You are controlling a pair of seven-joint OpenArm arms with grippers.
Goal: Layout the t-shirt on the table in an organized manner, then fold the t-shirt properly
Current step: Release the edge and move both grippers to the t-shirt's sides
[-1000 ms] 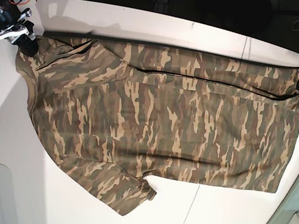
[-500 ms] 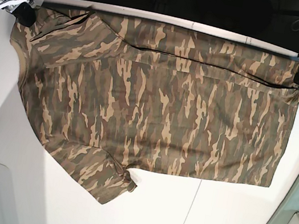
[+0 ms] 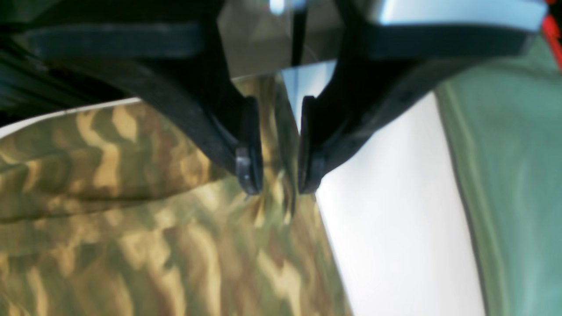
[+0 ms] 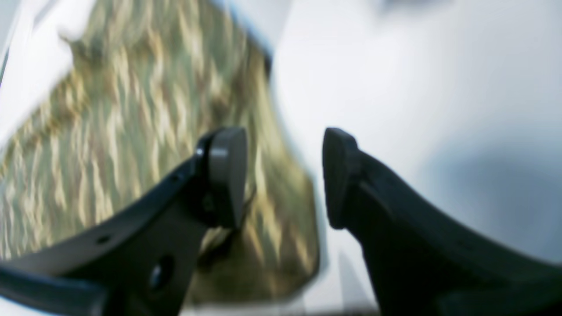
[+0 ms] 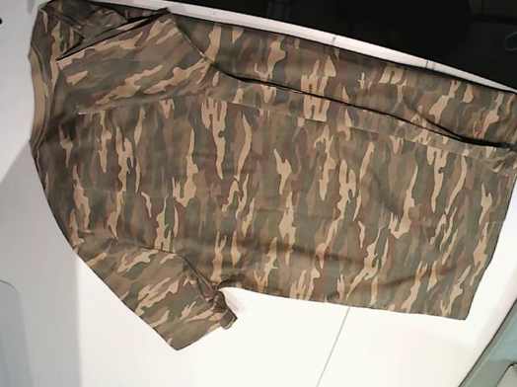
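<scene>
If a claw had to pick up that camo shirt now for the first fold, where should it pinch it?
Probably the loose sleeve jutting out from the t-shirt. It lies flat on the white table with bare surface around its end, so a claw coming from that near side could slip under the edge and fold it inward.

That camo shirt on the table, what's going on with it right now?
A two-armed robot is laying out the t-shirt on the white table. The shirt lies spread nearly flat, one sleeve sticking out along its near edge. The right gripper is open, off the shirt's edge. The left gripper has its jaws parted with nothing between them. No folding is done yet.
</scene>
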